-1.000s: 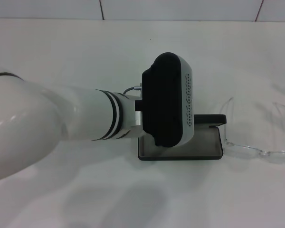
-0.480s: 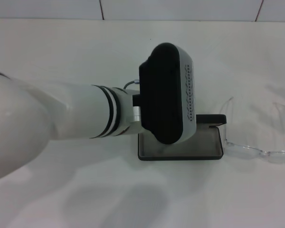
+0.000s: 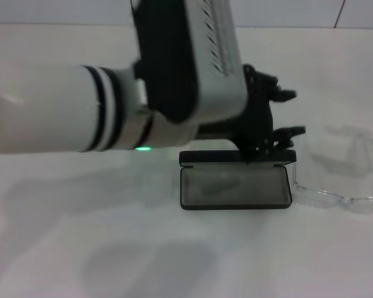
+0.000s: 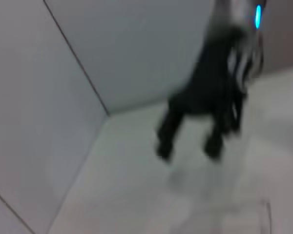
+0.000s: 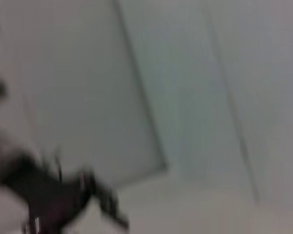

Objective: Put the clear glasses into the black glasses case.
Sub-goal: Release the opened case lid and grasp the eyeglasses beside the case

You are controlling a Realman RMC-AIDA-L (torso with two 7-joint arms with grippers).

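Note:
The black glasses case (image 3: 236, 202) lies open at the table's middle, grey lining up, its lid (image 3: 202, 156) standing along the far side. The clear glasses (image 3: 336, 198) rest on the table just right of the case, arms pointing away from me. My left gripper (image 3: 292, 113) hangs open above the case's far right corner, with nothing between its black fingers (image 3: 287, 94). It shows again as a dark blur in the right wrist view (image 5: 53, 195). My right gripper (image 4: 188, 148) appears only in the left wrist view, blurred, lifted off the table, its two fingers apart.
The white tabletop (image 3: 112, 248) runs to a tiled wall (image 3: 267, 12) at the back. My left forearm (image 3: 62, 118) and its wrist housing (image 3: 186, 56) cover much of the left and upper middle of the head view.
My left arm has risen and swung toward the camera. Its wrist housing no longer covers the case, and its open gripper has come into sight by the lid. Case and glasses have not moved.

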